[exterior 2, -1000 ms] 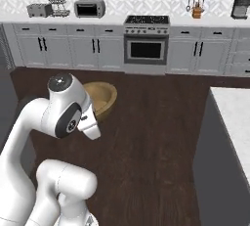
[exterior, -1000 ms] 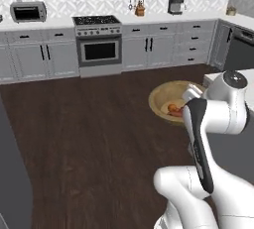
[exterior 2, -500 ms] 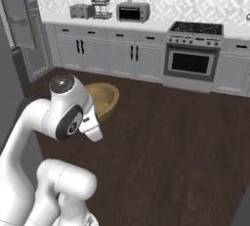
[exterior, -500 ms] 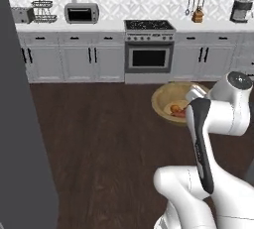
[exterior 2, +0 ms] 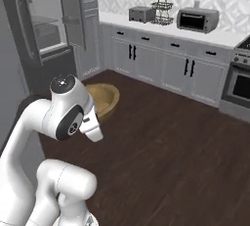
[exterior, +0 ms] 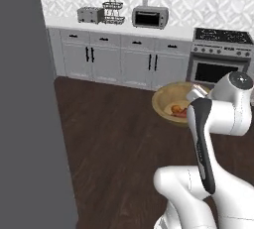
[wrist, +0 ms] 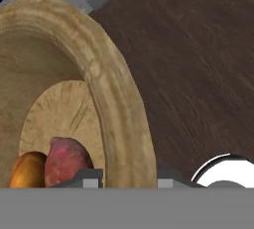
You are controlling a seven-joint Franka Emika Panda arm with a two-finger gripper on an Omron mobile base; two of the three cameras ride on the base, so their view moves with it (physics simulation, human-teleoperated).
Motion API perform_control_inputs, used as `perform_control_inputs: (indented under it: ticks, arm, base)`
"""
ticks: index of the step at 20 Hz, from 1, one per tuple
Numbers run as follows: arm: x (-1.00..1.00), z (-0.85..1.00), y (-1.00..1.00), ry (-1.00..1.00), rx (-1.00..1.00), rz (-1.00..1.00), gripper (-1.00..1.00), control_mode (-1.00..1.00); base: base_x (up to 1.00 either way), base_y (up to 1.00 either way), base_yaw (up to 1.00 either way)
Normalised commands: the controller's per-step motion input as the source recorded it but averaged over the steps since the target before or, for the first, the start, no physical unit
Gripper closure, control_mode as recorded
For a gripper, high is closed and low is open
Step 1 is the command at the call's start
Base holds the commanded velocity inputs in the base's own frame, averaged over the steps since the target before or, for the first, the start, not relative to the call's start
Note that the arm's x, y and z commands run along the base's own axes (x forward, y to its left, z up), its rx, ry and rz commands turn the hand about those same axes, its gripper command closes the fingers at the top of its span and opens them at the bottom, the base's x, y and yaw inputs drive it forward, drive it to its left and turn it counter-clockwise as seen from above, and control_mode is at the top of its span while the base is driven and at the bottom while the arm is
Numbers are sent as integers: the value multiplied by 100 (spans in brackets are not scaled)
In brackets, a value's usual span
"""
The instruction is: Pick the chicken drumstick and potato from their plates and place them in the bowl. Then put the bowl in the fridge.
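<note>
The wooden bowl [wrist: 115, 89] hangs above the dark floor, its rim between the fingertips of my gripper [wrist: 129, 179], which is shut on it. Inside lie the golden-orange chicken drumstick [wrist: 26, 171] and, beside it, the reddish-brown potato [wrist: 67, 159]. In the left base view the bowl [exterior: 167, 99] shows just left of the arm's wrist, with the drumstick [exterior: 176, 108] in it. In the right base view the bowl [exterior 2: 105, 101] sits behind the arm's wrist. The fridge [exterior 2: 45, 29] stands open at the far left, shelves showing. The plates are out of view.
A grey slab [exterior: 27, 104] fills the left of the left base view. Grey cabinets [exterior 2: 161, 63] line the back wall, with a toaster [exterior 2: 141, 13] and a microwave [exterior 2: 197, 20] on the counter. The oven [exterior: 218, 67] is at the right. Dark wood floor [exterior 2: 166, 132] lies between.
Both base views have swung, so the stove slid right and the open fridge came into view at the left of the right base view. The bowl stays in the gripper in the same place relative to the arm.
</note>
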Motion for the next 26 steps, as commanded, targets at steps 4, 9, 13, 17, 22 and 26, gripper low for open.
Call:
perform_control_inputs:
  ticks: [4, 9, 13, 17, 22, 26]
  arm:
    - [0, 0, 0, 0, 0, 0, 100, 100]
    - [0, 0, 0, 0, 0, 0, 100, 100]
    - [0, 0, 0, 0, 0, 0, 100, 100]
    - [0, 0, 0, 0, 0, 0, 100, 100]
    - [0, 0, 0, 0, 0, 0, 100, 100]
    - [0, 0, 0, 0, 0, 0, 100, 100]
  base:
    - [100, -77, 47]
    - [100, -75, 47]
    - [100, -74, 47]
    - [100, -77, 47]
    - [100, -77, 48]
    - [100, -55, 46]
